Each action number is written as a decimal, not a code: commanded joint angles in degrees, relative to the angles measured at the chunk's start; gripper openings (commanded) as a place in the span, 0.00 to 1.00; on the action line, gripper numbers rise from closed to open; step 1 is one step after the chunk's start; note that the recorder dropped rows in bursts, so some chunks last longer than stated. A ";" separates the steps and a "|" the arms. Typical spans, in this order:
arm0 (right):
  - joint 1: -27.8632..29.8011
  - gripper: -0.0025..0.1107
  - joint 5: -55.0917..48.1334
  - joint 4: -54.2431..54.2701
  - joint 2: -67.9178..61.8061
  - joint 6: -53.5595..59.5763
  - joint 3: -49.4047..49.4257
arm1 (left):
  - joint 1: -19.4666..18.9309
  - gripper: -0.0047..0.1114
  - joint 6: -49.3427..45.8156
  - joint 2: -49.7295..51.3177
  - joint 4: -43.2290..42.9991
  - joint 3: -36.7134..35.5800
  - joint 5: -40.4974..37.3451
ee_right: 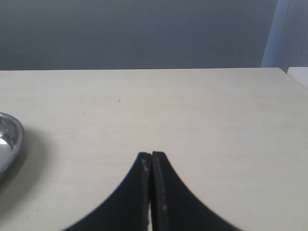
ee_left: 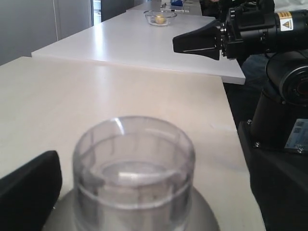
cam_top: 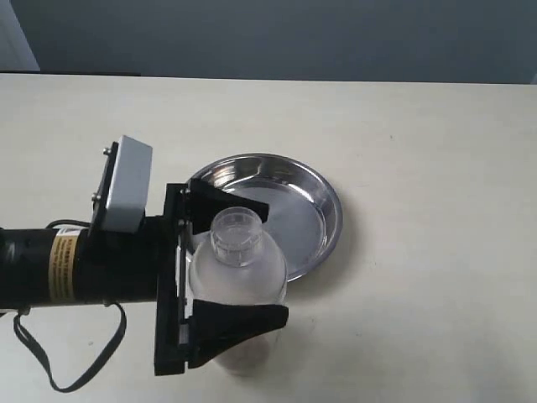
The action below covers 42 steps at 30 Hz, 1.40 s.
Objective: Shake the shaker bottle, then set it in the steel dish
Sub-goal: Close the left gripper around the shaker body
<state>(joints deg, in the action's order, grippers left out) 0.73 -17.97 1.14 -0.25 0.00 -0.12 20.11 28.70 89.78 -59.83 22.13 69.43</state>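
Once the left tool [cam_top: 274, 262] clamps the bottle [cam_top: 237, 239] at its shoulder, shake with short strokes, then lower it upright into the dish [cam_top: 315, 197]; the right tool [ee_right: 152, 159] is closed, empty.

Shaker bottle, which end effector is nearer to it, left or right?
Left. The left end effector has the shaker bottle between its open fingers; the right end effector is shut, empty, well away from it.

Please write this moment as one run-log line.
left hand: open around shaker bottle | bottle: upright, outside steel dish | right hand: shut, empty
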 commanded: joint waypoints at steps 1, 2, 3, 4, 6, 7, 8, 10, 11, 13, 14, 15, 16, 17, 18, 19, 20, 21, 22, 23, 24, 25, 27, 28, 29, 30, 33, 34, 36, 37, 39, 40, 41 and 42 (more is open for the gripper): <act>-0.23 0.02 0.49 -0.01 0.25 0.00 0.12 | -0.69 0.94 -2.03 0.24 2.51 -2.58 0.53; -0.23 0.02 0.49 -0.01 0.25 0.00 0.12 | -0.69 0.94 -2.36 0.24 3.03 -2.69 0.53; -0.23 0.02 0.49 -0.01 0.25 0.00 0.12 | -0.69 0.94 -2.63 0.24 3.24 -2.78 0.53; -0.23 0.02 0.49 -0.01 0.25 0.00 0.12 | -0.69 0.94 -3.00 0.24 3.40 -2.92 0.53; -0.23 0.02 0.49 -0.01 0.25 0.00 0.12 | -0.69 0.94 -3.39 0.24 3.76 -3.05 0.53; -0.23 0.02 0.49 -0.01 0.25 0.00 0.12 | -0.69 0.94 -3.44 0.24 3.89 -3.05 0.53; -0.23 0.02 0.49 -0.01 0.25 0.00 0.12 | -0.69 0.94 -3.55 0.24 3.88 -3.05 0.53; -0.23 0.02 0.49 -0.01 0.25 0.00 0.12 | -0.69 0.94 -4.14 0.24 4.44 -3.05 0.53; -0.23 0.02 0.49 -0.01 0.25 0.00 0.12 | -0.69 0.94 -4.44 0.24 4.75 -3.05 0.53; -0.23 0.02 0.49 -0.01 0.25 0.00 0.12 | -0.69 0.94 -4.92 0.24 5.11 -3.05 0.53; -0.23 0.02 0.49 -0.01 0.25 0.00 0.12 | -0.69 0.94 -4.92 0.24 5.11 -3.05 0.53; -0.23 0.02 0.49 -0.01 0.25 0.00 0.12 | -0.69 0.94 -4.92 0.70 5.12 -3.05 0.53; -0.23 0.02 0.49 -0.01 0.25 0.00 0.12 | -0.69 0.93 -4.92 1.15 5.22 -3.05 0.53; -0.23 0.02 0.49 -0.01 0.25 0.00 0.12 | -0.69 0.92 -4.92 1.94 5.35 -3.05 0.53; -0.23 0.02 0.49 -0.01 0.25 0.00 0.12 | -0.69 0.91 -4.92 2.81 5.35 -3.05 0.53; -0.23 0.02 0.49 -0.01 0.25 0.00 0.12 | -0.69 0.90 -4.92 3.49 5.35 -3.05 0.53; -0.23 0.02 0.49 -0.01 0.25 0.00 0.12 | -0.57 0.89 -5.19 4.27 5.35 -3.05 0.53; -0.23 0.02 0.49 -0.01 0.25 0.00 0.12 | -0.57 0.88 -5.33 4.90 5.35 -3.05 0.53; -0.23 0.02 0.49 -0.01 0.25 0.00 0.12 | -0.57 0.87 -5.45 5.30 5.35 -3.05 0.53; -0.23 0.02 0.49 -0.01 0.25 0.00 0.12 | -0.57 0.87 -5.60 5.59 5.35 -3.05 0.53; -0.23 0.02 0.49 -0.01 0.25 0.00 0.12 | -0.57 0.87 -5.75 5.74 5.47 -3.05 0.53; -0.23 0.02 0.49 -0.01 0.25 0.00 0.12 | -0.57 0.87 -5.83 5.87 5.84 -3.05 0.53; -0.23 0.02 0.49 -0.01 0.25 0.00 0.12 | -0.57 0.87 -6.04 6.25 6.28 -3.05 0.53; -0.23 0.02 0.49 -0.01 0.25 0.00 0.12 | -0.57 0.87 -6.26 6.56 6.26 -3.05 0.53; -0.23 0.02 0.49 -0.01 0.25 0.00 0.12 | -0.57 0.87 -6.40 7.08 6.43 -3.05 0.53; -0.23 0.02 0.49 -0.01 0.25 0.00 0.12 | -0.57 0.87 -6.40 7.65 6.43 -3.05 0.53; -0.23 0.02 0.49 -0.01 0.25 0.00 0.12 | -0.57 0.87 -6.79 9.71 6.62 -3.05 0.53; -0.23 0.02 0.49 -0.01 0.25 0.00 0.12 | -0.57 0.87 -6.79 10.24 6.62 -3.05 0.53; -0.23 0.02 0.49 -0.01 0.25 0.00 0.12 | -0.57 0.87 -6.91 10.81 6.84 -3.05 0.53; -0.23 0.02 0.49 -0.01 0.25 0.00 0.12 | -0.57 0.87 -7.16 11.07 7.09 -3.05 0.53; -0.23 0.02 0.49 -0.01 0.25 0.00 0.12 | -0.57 0.87 -7.59 11.30 7.35 -3.05 0.53; -0.23 0.02 0.49 -0.01 0.25 0.00 0.12 | -0.57 0.87 -7.96 11.30 7.36 -3.05 0.53; -0.23 0.02 0.49 -0.01 0.25 0.00 0.12 | -0.57 0.87 -8.15 11.30 7.47 -3.05 0.53; -0.23 0.02 0.49 -0.01 0.25 0.00 0.12 | -0.57 0.87 -8.28 11.30 7.60 -3.05 0.53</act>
<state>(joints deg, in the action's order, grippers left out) 0.73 -17.97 1.14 -0.25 0.00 -0.12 19.50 21.09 100.84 -53.80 19.42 69.75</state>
